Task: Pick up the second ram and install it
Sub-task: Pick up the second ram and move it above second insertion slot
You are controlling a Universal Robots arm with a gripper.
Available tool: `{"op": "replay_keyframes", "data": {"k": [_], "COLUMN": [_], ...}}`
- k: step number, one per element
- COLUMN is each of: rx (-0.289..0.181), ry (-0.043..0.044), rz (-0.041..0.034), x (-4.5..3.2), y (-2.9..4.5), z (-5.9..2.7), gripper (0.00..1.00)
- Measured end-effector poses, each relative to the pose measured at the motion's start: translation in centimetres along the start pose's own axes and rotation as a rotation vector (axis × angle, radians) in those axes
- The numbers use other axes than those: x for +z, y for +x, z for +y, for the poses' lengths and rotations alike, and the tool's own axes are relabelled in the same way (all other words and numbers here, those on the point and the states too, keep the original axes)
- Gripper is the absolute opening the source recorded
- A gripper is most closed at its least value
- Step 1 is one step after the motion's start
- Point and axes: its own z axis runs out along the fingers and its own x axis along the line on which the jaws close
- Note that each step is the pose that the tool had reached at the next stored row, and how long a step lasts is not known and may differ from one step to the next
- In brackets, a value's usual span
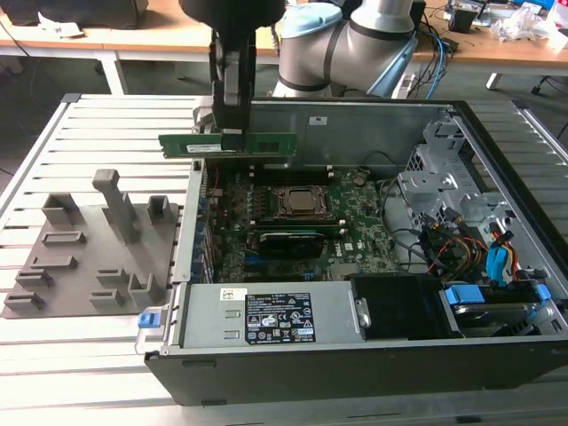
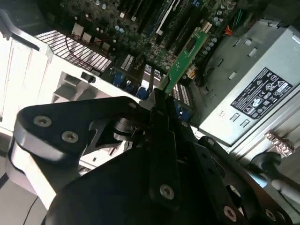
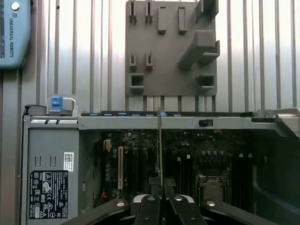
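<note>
Above the computer case [image 1: 355, 368] | second ram [image 1: 271, 144] clamped in gripper [image 1: 232, 138] | picked up, not yet seated in motherboard [image 1: 355, 222]

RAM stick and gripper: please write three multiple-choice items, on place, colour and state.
1. Where is the RAM stick? A. in the air over the open computer case B. on the gray holder tray C. in a motherboard slot
2. What colour is its board? A. blue B. green C. red
3. How is the gripper? A. open, empty B. shut on the RAM stick C. on the power supply
Answers: 1 A, it hangs above the case; 2 B, its board shows green; 3 B, it clamps the stick.
</note>
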Motion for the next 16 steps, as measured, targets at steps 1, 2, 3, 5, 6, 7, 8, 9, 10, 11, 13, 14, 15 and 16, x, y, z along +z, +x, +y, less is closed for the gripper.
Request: {"op": "replay_keyframes", "data": {"k": [1,2,3,5,6,7,8,9,10,11,13,14,15,16], "rx": [0.0,-0.001,-0.002,-0.001,-0.001,-0.001,-0.001,-0.001,-0.001,-0.001,-0.001,-0.001,-0.001,0.0], "ry": [-0.0004,-0.0005,-0.0005,-0.0021,-0.0029,-0.0035,-0.0047,-0.0057,-0.0071,-0.0077,-0.0103,-0.0106,-0.0109,-0.011], "rz": [-0.0009,-0.0324,-0.0449,-0.0412,-0.0376,-0.036,-0.0342,-0.0344,-0.0341,-0.034,-0.0339,-0.0341,-0.0339,-0.0339], "x": [-0.02,-0.02,0.02,0.33,0.5,0.65,0.99,1.35,1.62,1.72,2.27,2.43,2.55,2.68], "y": [-0.01,0.0,0.0,-0.58,-0.96,-1.26,-1.74,-2.02,-2.24,-2.31,-2.75,-2.87,-2.98,-3.08], "z": [-0.55,-0.83,-0.94,-1.76,-2.17,-2.47,-2.97,-3.41,-3.86,-4.04,-5.35,-5.87,-6.4,-6.88], "gripper": [0.14,0.14,0.14,0.14,0.14,0.14,0.14,0.14,0.14,0.14,0.14,0.14,0.14,0.14]}}
